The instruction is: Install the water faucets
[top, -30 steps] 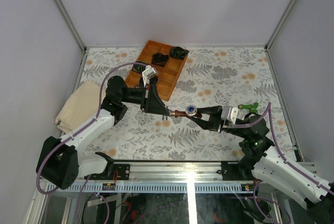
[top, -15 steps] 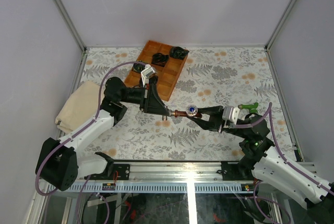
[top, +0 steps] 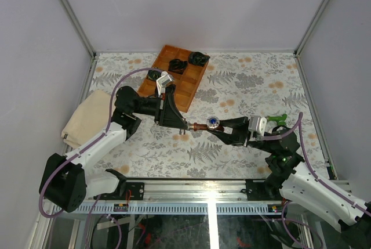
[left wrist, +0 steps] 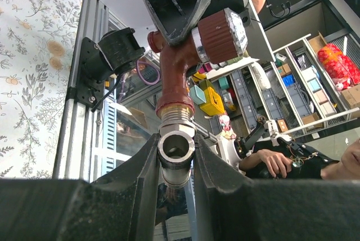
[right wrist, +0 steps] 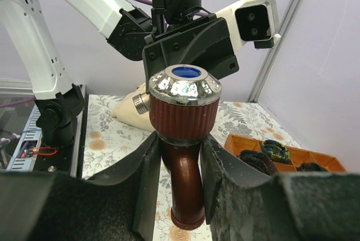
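The dark red-brown water faucet (top: 201, 125) hangs level above the table between both arms. My left gripper (top: 184, 125) is shut on its silvery threaded end (left wrist: 176, 150), which sits tight between the two fingers. My right gripper (top: 219, 127) is shut on the curved red-brown body (right wrist: 187, 180), just under the ribbed knob with a chrome cap and blue centre (right wrist: 184, 99). In the left wrist view the faucet (left wrist: 173, 75) rises from my left gripper (left wrist: 176, 146) into the right one. The bright green faucet (top: 277, 119) lies on the table beside the right wrist.
A wooden compartment tray (top: 186, 89) at the back left holds black-and-green coiled bundles (top: 178, 64). A folded beige cloth (top: 87, 117) lies at the left edge. The metal rail (top: 197, 194) runs along the near edge, and walls enclose the table.
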Tool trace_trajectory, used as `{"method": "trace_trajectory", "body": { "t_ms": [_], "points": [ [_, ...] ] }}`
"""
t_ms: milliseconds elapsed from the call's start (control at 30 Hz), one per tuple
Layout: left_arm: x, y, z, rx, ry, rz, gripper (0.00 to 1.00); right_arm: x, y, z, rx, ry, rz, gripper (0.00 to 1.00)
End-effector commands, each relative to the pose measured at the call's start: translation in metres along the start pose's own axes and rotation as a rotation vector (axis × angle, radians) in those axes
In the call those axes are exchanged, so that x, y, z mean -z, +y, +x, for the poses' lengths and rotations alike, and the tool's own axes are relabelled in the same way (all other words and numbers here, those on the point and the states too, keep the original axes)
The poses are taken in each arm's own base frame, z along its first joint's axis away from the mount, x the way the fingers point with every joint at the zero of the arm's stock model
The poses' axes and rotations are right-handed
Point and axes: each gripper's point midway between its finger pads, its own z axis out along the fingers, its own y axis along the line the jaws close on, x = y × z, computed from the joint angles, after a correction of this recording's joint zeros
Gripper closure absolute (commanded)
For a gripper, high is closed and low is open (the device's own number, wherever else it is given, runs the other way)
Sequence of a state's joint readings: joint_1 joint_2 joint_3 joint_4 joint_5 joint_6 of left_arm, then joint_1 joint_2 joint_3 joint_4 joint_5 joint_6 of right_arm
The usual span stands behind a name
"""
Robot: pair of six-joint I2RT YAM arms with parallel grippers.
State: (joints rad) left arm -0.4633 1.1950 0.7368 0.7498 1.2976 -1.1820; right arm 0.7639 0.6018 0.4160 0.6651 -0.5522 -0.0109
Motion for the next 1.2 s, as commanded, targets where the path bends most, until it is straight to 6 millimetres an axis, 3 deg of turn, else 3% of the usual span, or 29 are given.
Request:
{"method": "trace_trajectory", "body": {
  "t_ms": [0,333,600,1000,1167],
  "points": [
    [-0.004,-0.01,-0.01,-0.06,-0.019,0.005,1.0,-0.007,0.004,-0.034,0.012,-0.096,-0.036,1.0],
    [-0.005,0.002,-0.014,-0.031,-0.037,-0.039,1.0,-0.004,0.005,-0.039,0.001,-0.128,-0.029,1.0],
    [-0.005,-0.008,-0.015,-0.068,-0.038,-0.012,1.0,-0.004,0.002,-0.028,-0.04,-0.119,-0.002,1.0],
    [-0.004,-0.02,-0.015,-0.157,-0.047,0.002,1.0,-0.011,-0.007,-0.01,-0.38,-0.102,0.088,1.0],
    [-0.003,-0.011,-0.016,-0.193,-0.043,-0.055,1.0,-0.014,-0.007,-0.002,-0.523,-0.028,0.121,1.0]
  ]
}}
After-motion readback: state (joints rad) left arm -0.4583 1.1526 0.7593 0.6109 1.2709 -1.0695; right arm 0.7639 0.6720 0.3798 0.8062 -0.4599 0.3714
